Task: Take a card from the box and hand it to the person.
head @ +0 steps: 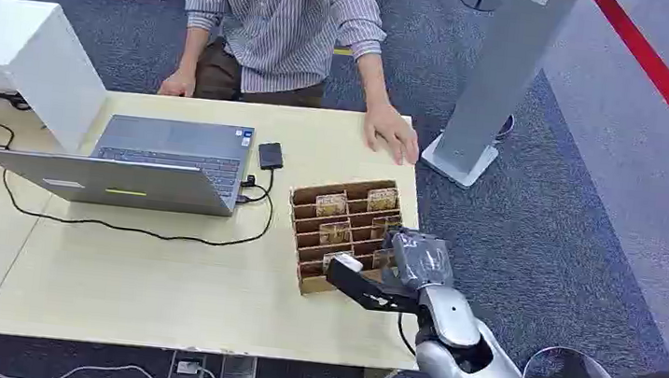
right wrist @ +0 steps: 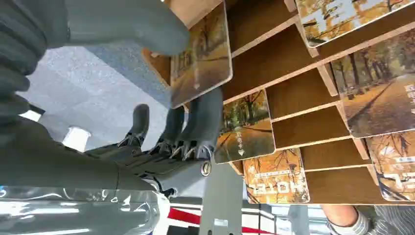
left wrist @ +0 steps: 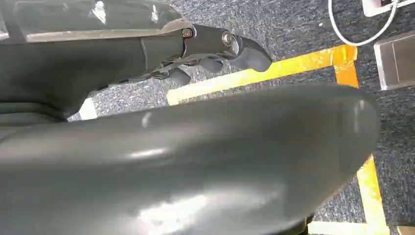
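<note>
right hand is pinching a card between thumb and fingers at the near right corner of the box; the person is waiting on the far side of the table.

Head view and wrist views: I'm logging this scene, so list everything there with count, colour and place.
Table: one, light wood, centre.
Laptop: one, grey, open, table's left part.
Small device: one, black, beside the laptop, cabled.
Card box: one, brown, slotted, table's right edge.
Cards: several, autumn-tree prints, in the slots.
Held card: one, same print, at the box.
Person: one, striped shirt, behind the table.
Right robot hand: grey, pinching the held card.
Left robot hand: dark, above carpet.
</note>
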Robot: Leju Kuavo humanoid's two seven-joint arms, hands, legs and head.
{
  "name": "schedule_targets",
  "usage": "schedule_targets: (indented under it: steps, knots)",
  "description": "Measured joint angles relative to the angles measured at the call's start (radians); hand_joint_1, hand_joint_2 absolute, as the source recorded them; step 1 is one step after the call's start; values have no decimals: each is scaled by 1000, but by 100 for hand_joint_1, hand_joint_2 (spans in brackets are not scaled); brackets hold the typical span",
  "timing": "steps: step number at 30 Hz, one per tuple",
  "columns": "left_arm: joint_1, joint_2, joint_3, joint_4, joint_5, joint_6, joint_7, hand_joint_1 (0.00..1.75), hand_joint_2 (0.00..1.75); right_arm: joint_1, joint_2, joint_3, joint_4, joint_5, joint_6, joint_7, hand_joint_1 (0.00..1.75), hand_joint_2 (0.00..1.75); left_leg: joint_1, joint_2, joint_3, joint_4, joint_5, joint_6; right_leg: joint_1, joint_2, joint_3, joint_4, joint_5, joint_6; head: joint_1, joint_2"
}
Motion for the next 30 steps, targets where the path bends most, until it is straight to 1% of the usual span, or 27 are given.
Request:
schedule_targets:
  steps: [4,6,7,8,9,10,11,13,19,22,26,28,30]
  knots:
    - [0,0,0,0,0,0,0,0,0,-2,0,6,4,-1,0,0,131,175,0,0,0,0,0,0,0,0,0,0,0,0,0,0]
    - [0,0,-1,0,0,0,0,0,0,-4,0,8,6,-3,-1,0,134,175,0,0,0,0,0,0,0,0,0,0,0,0,0,0]
    - [0,0,-1,0,0,1,0,0,0,-4,0,8,6,-5,-3,0,140,175,0,0,0,0,0,0,0,0,0,0,0,0,0,0]
    - [0,0,-1,0,0,1,0,0,0,-4,0,8,6,-5,-4,0,140,175,0,0,0,0,0,0,0,0,0,0,0,0,0,0]
    - [0,0,-1,0,0,1,0,0,0,-4,0,9,7,-6,-4,0,154,175,0,0,0,0,0,0,0,0,0,0,0,0,0,0]
    - [0,0,-1,0,0,1,0,0,0,-4,0,9,7,-8,-5,0,159,175,0,0,0,0,0,0,0,0,0,0,0,0,0,0]
    - [0,0,-1,0,0,1,0,0,0,-4,0,9,8,-9,-5,0,159,175,0,0,0,0,0,0,0,0,0,0,0,0,0,0]
    - [0,0,-1,0,0,1,0,0,0,-6,0,9,8,-11,-7,0,175,175,0,0,1,0,0,0,0,0,0,0,0,0,0,0]
    - [0,0,-1,0,0,-7,-6,0,0,-10,0,9,9,-21,-9,-3,175,175,0,0,1,0,0,0,0,0,0,0,0,0,0,0]
    - [0,0,-1,0,0,-11,-24,0,0,-10,0,9,9,-26,-15,-3,175,175,0,0,1,0,0,0,0,0,0,0,0,0,0,0]
    - [0,0,-1,0,8,-11,-22,0,0,-10,-1,8,7,-48,-21,0,175,175,0,0,1,0,0,0,0,0,0,0,0,0,0,0]
    - [0,0,-1,0,12,-11,-18,0,0,-10,-3,4,-2,-85,-9,4,175,175,0,0,1,0,0,0,0,0,0,0,0,0,0,0]
    - [0,0,-1,0,12,-11,-15,0,0,-12,-9,-1,-20,-132,20,13,175,175,0,0,1,0,0,0,0,0,0,0,0,0,0,0]
